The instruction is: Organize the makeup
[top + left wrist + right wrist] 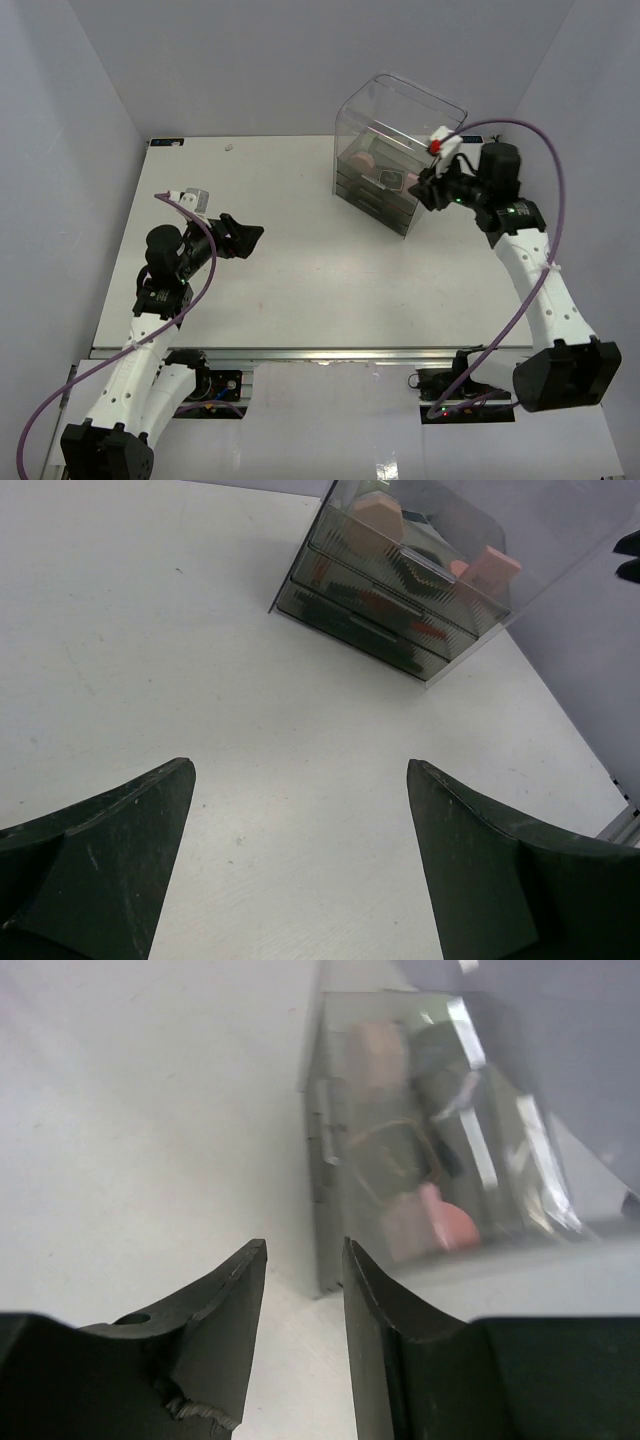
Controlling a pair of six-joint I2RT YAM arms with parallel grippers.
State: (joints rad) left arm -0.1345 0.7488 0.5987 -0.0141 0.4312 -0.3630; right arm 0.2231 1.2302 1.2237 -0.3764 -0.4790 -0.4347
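The makeup sits inside the clear plastic drawer box (pixel 385 165) at the back right of the table. Pink puffs (pixel 392 180) show through its walls, as do dark-red pencil sticks (pixel 375 598) and dark brushes in its drawers. A pink puff (pixel 445 1225) shows blurred in the right wrist view. My left gripper (pixel 250 237) is open and empty over the bare table at the left, pointing at the box (pixel 400 590). My right gripper (pixel 427 190) hangs close by the box's near right corner (pixel 325 1210), jaws a narrow gap apart with nothing between them.
The white table (pixel 290 290) ends in a metal rail at its near edge. Grey walls close it in at the back and both sides. A small white speck (pixel 229 148) lies at the far edge. A purple cable (pixel 545 150) loops over my right arm.
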